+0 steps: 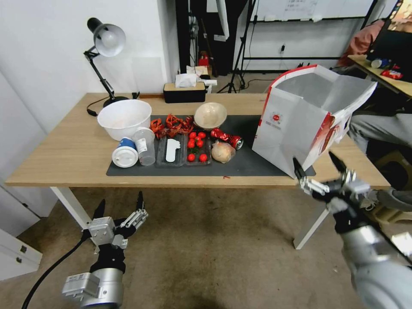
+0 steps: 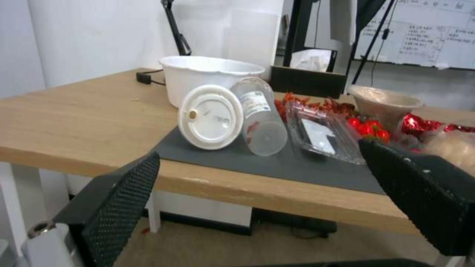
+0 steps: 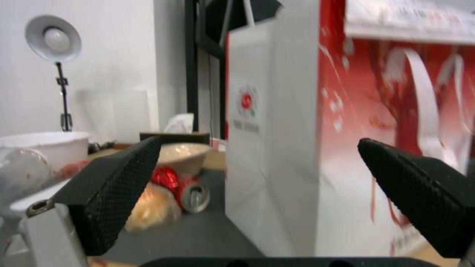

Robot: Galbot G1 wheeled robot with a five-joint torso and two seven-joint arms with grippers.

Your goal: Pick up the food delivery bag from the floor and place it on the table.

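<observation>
- Closest to the camera, the left hand [image 1: 119,207] hangs low over the floor [image 1: 214,249], in front of the tabletop's near edge, fingers spread apart and holding nothing.
- The right hand [image 1: 319,165] is up higher on the right side, at about the level of the tabletop's front edge, fingers wide apart too, nothing between them.
- Right behind that right hand sits the food delivery bag [image 1: 296,124], standing on the tabletop [image 1: 64,154] at its right end, partly on the dark grey mat [image 1: 249,165]. Its mouth is open so you can see the silver lining. From the right wrist view the bag [image 3: 297,148] is dead ahead between the two fingers, close but not touching as far as I can see.
- In the middle of the mat there's a cluster of stuff: a lidded cup [image 1: 125,152], a clear plastic cup [image 1: 144,145], a tray of tomatoes [image 1: 196,148], a crushed red can [image 1: 226,138] and a small bag with a beige lump [image 1: 223,151].
- Behind those are a big white bowl [image 1: 124,118] and a beige bowl [image 1: 210,115].
- At the far edge are a black tissue box [image 1: 184,91] and a desk lamp [image 1: 105,51].
</observation>
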